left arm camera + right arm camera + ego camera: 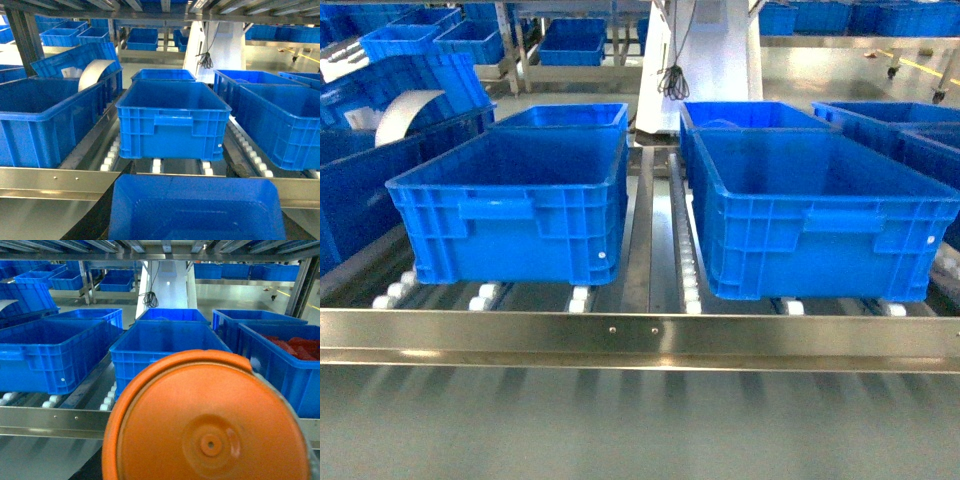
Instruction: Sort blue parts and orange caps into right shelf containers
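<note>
In the left wrist view a blue part (197,210), a shallow tray-like piece, fills the bottom, and my left gripper (185,175) is shut on it with dark fingers (102,215) along its sides. An orange cap (207,425), round with a small centre hole, fills the lower right wrist view. My right gripper is shut on the cap and its fingers are hidden behind it. Big blue containers stand ahead on the roller shelf: one left (510,200), one right (820,215). Neither gripper shows in the head view.
A steel shelf rail (640,340) runs across in front of the containers, with white rollers (580,298) under them. A container at far right (280,365) holds red-orange pieces (295,346). More blue crates (570,40) stand behind and at the left (45,120).
</note>
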Motion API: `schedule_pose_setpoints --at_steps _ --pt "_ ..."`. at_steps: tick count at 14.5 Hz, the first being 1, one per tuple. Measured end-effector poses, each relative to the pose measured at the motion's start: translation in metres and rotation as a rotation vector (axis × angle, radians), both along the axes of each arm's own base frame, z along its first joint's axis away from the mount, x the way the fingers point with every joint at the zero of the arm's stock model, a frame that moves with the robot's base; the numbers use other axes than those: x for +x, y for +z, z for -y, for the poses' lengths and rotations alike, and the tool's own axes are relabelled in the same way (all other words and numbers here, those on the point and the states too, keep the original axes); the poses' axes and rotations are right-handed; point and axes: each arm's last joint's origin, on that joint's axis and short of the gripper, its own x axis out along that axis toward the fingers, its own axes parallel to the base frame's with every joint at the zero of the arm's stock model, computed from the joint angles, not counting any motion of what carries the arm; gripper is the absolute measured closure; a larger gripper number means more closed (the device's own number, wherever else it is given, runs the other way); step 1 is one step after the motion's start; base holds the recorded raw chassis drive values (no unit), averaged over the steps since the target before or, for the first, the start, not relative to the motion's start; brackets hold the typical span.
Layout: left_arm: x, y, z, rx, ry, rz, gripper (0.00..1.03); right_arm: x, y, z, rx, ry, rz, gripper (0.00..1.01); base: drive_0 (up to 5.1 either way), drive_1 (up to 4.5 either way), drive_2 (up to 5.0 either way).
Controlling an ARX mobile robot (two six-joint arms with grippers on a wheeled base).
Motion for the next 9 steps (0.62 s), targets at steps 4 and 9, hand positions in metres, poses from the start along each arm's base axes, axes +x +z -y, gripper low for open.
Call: schedule_pose_setpoints --at_steps 4,9 --pt "0.0000 0.0000 0.0000 0.000 0.000 0.000 0.61 0.0000 0.0001 0.0000 0.000 0.000 0.001 0.55 0.0 0.00 0.0" --pt "0.0000 -0.0001 0.0000 0.000 0.000 -0.001 0.61 0.0000 -0.0001 0.0000 0.000 0.000 -0.001 0.55 0.0 0.00 0.0"
